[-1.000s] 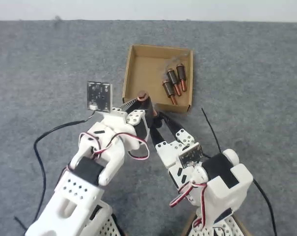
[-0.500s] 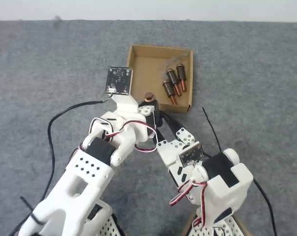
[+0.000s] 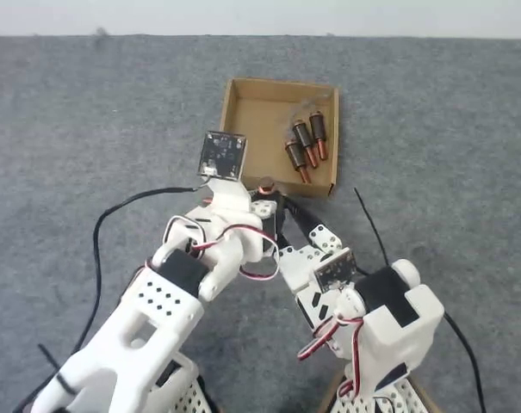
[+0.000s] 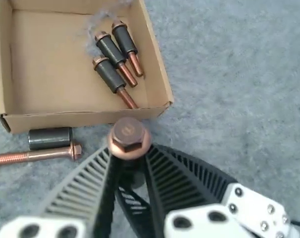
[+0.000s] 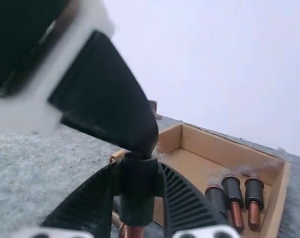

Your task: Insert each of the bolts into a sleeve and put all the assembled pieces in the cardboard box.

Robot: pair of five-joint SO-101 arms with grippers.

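My left gripper (image 3: 264, 198) (image 4: 128, 151) is shut on a copper bolt (image 3: 266, 184) (image 4: 128, 135), held upright just in front of the cardboard box (image 3: 256, 120) (image 4: 50, 64) (image 5: 199, 158). Right below it, my right gripper (image 3: 276, 225) (image 5: 137, 201) is shut on a black sleeve (image 5: 137, 186). Copper shank shows under the sleeve, so the bolt sits in it. Three assembled pieces (image 3: 305, 142) (image 4: 112, 54) (image 5: 234, 196) lie in the box. A loose sleeve (image 4: 50, 138) and a loose bolt (image 4: 33, 156) lie on the carpet against the box's front wall.
Grey carpet (image 3: 432, 129) covers the table. A black cable (image 3: 114, 219) loops left of the left arm, and another cable (image 3: 372, 228) runs beside the right arm. The left arm's black jaw crosses the right wrist view.
The left arm swung right, toward the box, and then brought the bolt down onto the sleeve held by the right gripper. The right arm has kept still.
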